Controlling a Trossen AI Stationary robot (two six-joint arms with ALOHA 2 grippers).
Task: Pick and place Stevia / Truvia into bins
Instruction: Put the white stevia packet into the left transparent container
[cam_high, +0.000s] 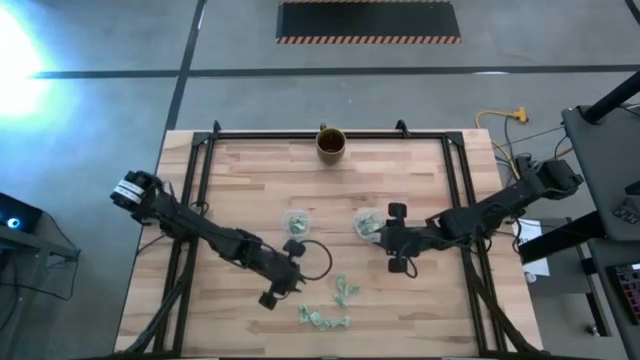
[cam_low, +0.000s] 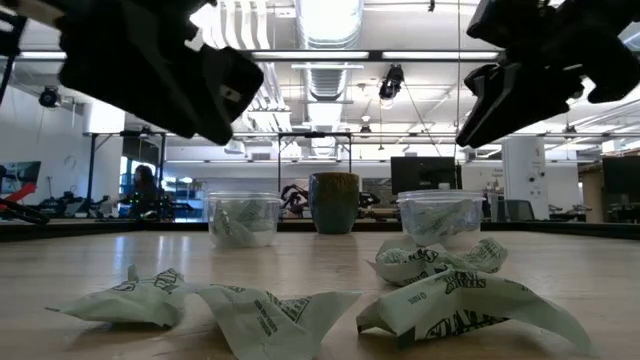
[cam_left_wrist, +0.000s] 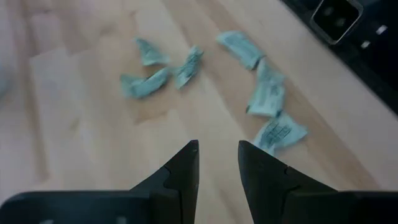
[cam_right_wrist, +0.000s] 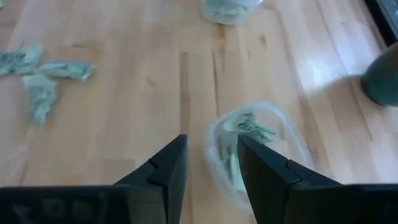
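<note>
Several crumpled green-and-white packets (cam_high: 328, 305) lie loose on the wood near the table's near edge, large in the low view's foreground (cam_low: 440, 300). Two clear cups stand mid-table, the left cup (cam_high: 296, 221) and the right cup (cam_high: 365, 224), each with packets inside (cam_right_wrist: 252, 130). My left gripper (cam_high: 283, 283) hovers open above the table, just left of the loose packets (cam_left_wrist: 267, 99), touching nothing. My right gripper (cam_high: 397, 240) is open and raised beside the right cup (cam_right_wrist: 261, 146), on its right, holding nothing.
A brown-gold mug (cam_high: 331, 143) stands at the middle of the far edge, behind the cups (cam_low: 334, 202). A black cable loops on the table by the left gripper (cam_high: 318, 258). Bare wood lies left and right of the packets.
</note>
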